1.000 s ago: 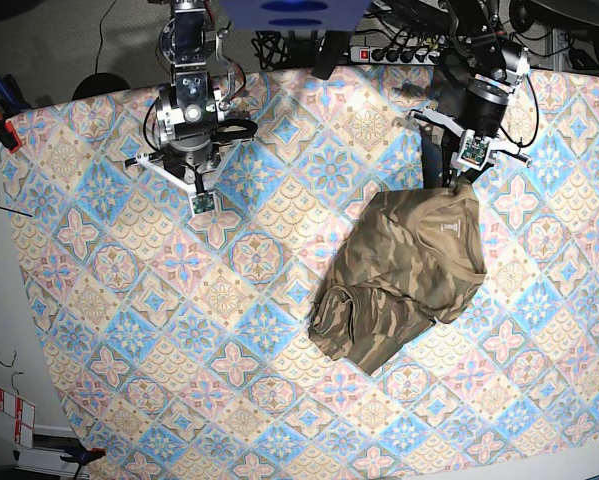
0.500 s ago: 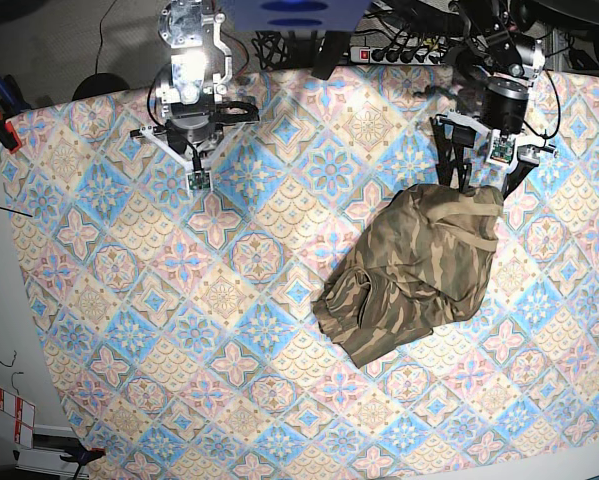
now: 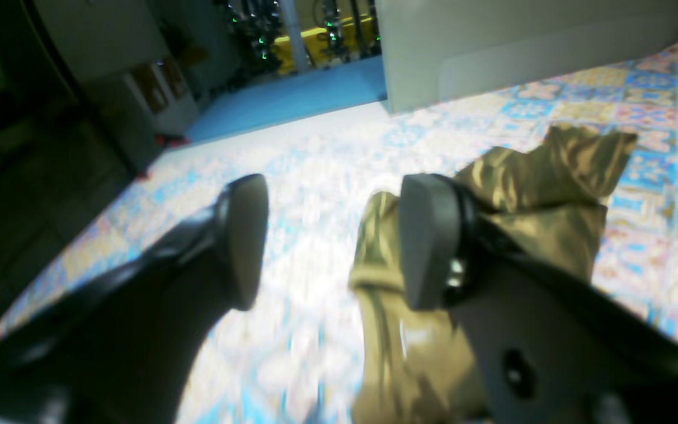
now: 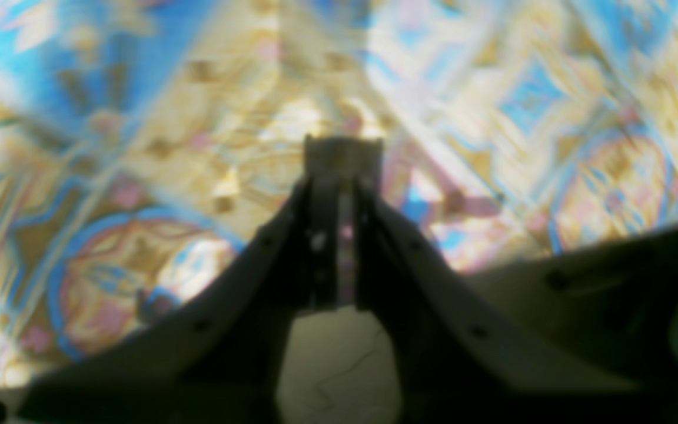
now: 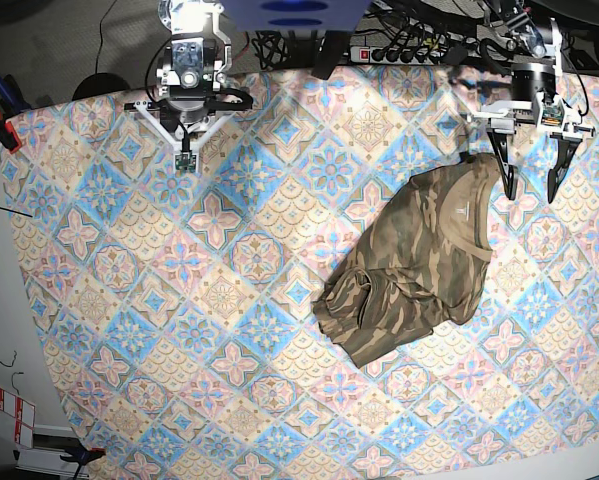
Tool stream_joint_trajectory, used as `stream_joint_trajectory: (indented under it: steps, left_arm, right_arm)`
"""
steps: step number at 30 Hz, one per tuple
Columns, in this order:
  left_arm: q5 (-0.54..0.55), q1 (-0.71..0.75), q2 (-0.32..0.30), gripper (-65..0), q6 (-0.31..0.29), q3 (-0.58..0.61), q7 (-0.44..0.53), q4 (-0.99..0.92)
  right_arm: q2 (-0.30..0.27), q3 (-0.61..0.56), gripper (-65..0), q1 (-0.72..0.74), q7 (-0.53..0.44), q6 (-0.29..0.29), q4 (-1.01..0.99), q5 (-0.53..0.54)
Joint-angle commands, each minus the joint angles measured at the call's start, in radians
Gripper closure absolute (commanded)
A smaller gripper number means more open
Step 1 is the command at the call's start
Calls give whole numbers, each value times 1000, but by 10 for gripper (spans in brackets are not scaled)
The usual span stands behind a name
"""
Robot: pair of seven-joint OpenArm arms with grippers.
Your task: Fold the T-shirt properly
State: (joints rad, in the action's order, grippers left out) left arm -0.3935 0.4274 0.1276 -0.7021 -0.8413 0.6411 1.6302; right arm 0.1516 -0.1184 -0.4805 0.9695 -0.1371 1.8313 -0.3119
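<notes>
Left gripper standing wide, holding nothing; right gripper pressed shut and empty.
The left fingers are hanging just past the top edge of the T-shirt, one pad beside the cloth. The shirt is lying bunched on the tablecloth, right of centre in the base view; the right gripper is hovering well apart, near the far edge.
</notes>
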Motion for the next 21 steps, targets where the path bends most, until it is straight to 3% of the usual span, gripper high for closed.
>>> stream_joint_trajectory:
  steps: [1,7,12,16,21]
  left_arm:
    - [-6,4,-7,-283,4,0,27,-6]
    - [-31,47,13,-200,4,-3,26,-100]
    - [-68,98,17,-133,4,3,30,-155]
    - [-121,106,25,-66,4,-3,27,-167]
    - [-126,184,29,-63,4,3,29,-169]
  right_arm:
    - [5,-2,-42,-1,-11,0,18,30]
    - [5,36,-42,-33,-21,-5,17,156]
    - [5,101,-42,-67,-24,-5,15,170]
    - [5,121,-42,-108,-88,-5,14,171]
    - [5,121,-42,-165,-156,-5,5,171]
